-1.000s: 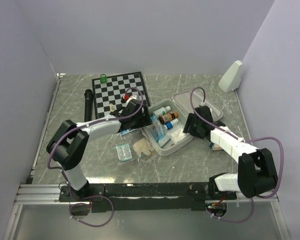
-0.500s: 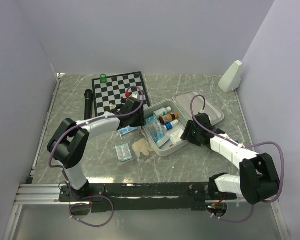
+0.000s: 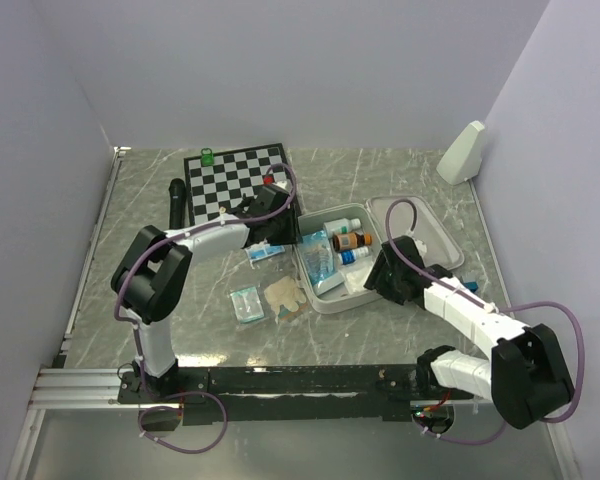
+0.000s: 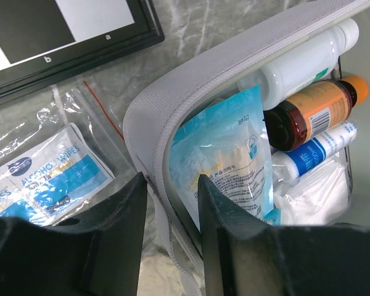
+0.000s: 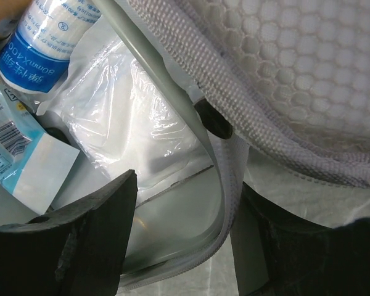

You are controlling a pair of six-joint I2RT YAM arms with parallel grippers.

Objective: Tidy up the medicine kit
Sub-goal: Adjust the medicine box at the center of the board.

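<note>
Left gripper (image 4: 171, 185) clamped on medicine kit (image 4: 191, 74) wall, right gripper (image 5: 185, 203) astride rim, grip unclear: kit steadied; alcohol wipes (image 4: 55, 179) likely next.

Medicine kit (image 3: 432, 238) displaced rightward on the tabletop (image 3: 380, 175). Left gripper (image 4: 172, 191) jaws closed on its left wall. Right gripper (image 5: 182, 203) advanced astride hinge-side rim.
</note>
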